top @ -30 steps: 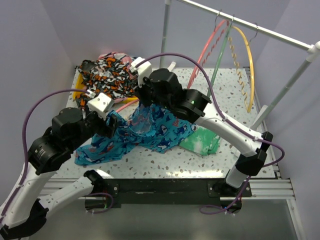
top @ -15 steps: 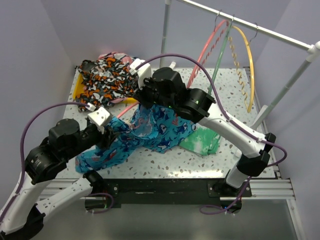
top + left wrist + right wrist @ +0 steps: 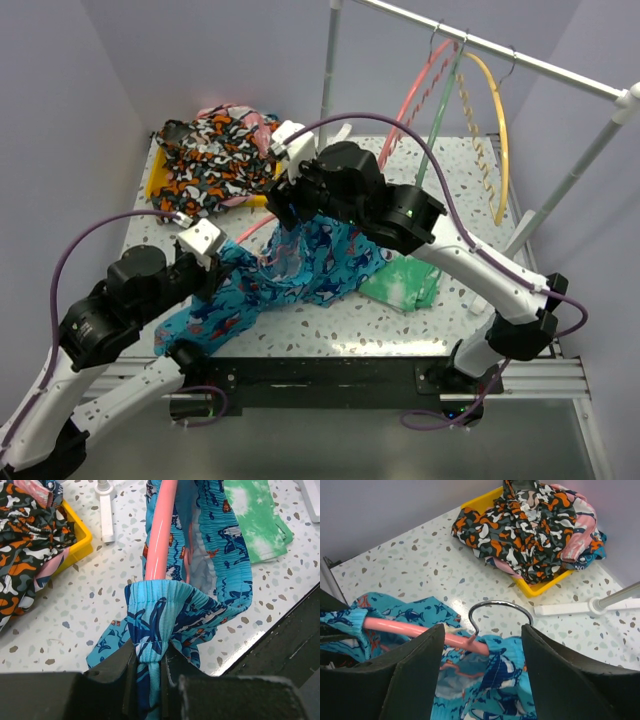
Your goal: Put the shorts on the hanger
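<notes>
Two arms share one garment at this stage. At 10 o'clock on the bench [image 3: 455, 180], a yellow tray [image 3: 160, 188] holds an orange-black-white garment [image 3: 215, 150] that is not part of the job.

The left pincer [image 3: 150, 666] is clamped on a bunched fold of the waistband of the shorts [image 3: 325, 262], which are raised over mid-bench, their loose leg trailing toward 7 o'clock. In the left wrist view the elastic loops round the tip of one arm of the hanger [image 3: 160, 535].

The right pincer [image 3: 482, 636] has its fingers apart on either side of the hanger neck, below the metal hook [image 3: 492, 602]. Whether they bear on the hanger cannot be told. One hanger arm shows bare pink; the other is under fabric.

A green cloth [image 3: 405, 282] lies at 4 o'clock. The rail [image 3: 520, 58] with spare hangers stands at 2 o'clock.

Step in hand, as judged: seating the waistband over the hanger arms. The next move calls for drawing the elastic along the bare arm toward the hook, with the hanger held level, before the left pincer releases.
</notes>
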Controlling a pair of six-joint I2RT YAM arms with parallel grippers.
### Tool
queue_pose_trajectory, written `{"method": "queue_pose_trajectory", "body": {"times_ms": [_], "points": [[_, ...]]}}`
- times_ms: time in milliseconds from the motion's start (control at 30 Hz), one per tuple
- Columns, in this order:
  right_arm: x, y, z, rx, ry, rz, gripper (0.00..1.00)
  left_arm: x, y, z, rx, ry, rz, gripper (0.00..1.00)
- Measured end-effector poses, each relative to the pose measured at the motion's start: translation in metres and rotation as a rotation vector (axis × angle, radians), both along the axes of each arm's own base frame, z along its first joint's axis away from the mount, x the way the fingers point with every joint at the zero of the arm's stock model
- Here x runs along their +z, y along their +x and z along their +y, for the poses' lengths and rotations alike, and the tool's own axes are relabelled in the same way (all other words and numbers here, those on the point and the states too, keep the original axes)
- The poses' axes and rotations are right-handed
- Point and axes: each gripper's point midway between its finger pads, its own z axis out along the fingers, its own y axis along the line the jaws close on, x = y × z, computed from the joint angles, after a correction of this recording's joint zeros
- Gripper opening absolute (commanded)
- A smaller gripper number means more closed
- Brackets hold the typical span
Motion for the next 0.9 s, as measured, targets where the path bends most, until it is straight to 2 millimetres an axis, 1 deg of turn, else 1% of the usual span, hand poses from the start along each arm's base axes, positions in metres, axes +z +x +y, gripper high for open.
{"method": "queue_pose_trajectory", "body": {"times_ms": [67,167,233,333,433,500,633,733,767,833,867,900], "points": [[0.002,-0.001,-0.005,-0.021,0.000,-0.010,0.73,0.000,0.000,0.002,0.011,-0.003,-0.002,0.00],[0.006,0.004,-0.015,-0.073,0.007,-0.028,0.73,0.002,0.001,0.005,0.029,-0.011,-0.012,0.00],[0.004,0.007,-0.024,-0.111,0.015,-0.026,0.73,0.003,0.001,0.008,0.046,-0.014,-0.018,0.00],[-0.005,0.005,-0.039,-0.155,0.011,-0.011,0.73,0.005,0.004,0.014,0.080,-0.014,-0.028,0.00],[-0.018,0.002,-0.046,-0.175,0.007,0.015,0.71,0.006,0.005,0.017,0.104,-0.019,-0.030,0.00],[-0.026,0.001,-0.045,-0.176,0.007,0.039,0.71,0.006,0.006,0.018,0.115,-0.021,-0.033,0.00],[-0.052,-0.002,-0.035,-0.173,-0.012,0.099,0.68,0.007,0.006,0.022,0.133,-0.025,-0.039,0.00],[-0.070,-0.003,-0.021,-0.166,-0.034,0.133,0.58,0.008,0.007,0.023,0.140,-0.023,-0.042,0.00],[-0.077,-0.004,-0.016,-0.164,-0.045,0.144,0.50,0.008,0.007,0.023,0.141,-0.022,-0.042,0.00],[-0.092,-0.002,-0.009,-0.180,-0.073,0.166,0.41,0.009,0.007,0.023,0.140,-0.024,-0.043,0.00],[-0.098,-0.001,-0.005,-0.189,-0.084,0.174,0.27,0.009,0.006,0.023,0.140,-0.025,-0.045,0.00],[-0.101,0.001,-0.004,-0.200,-0.094,0.176,0.18,0.010,0.006,0.023,0.140,-0.027,-0.047,0.00]]}}
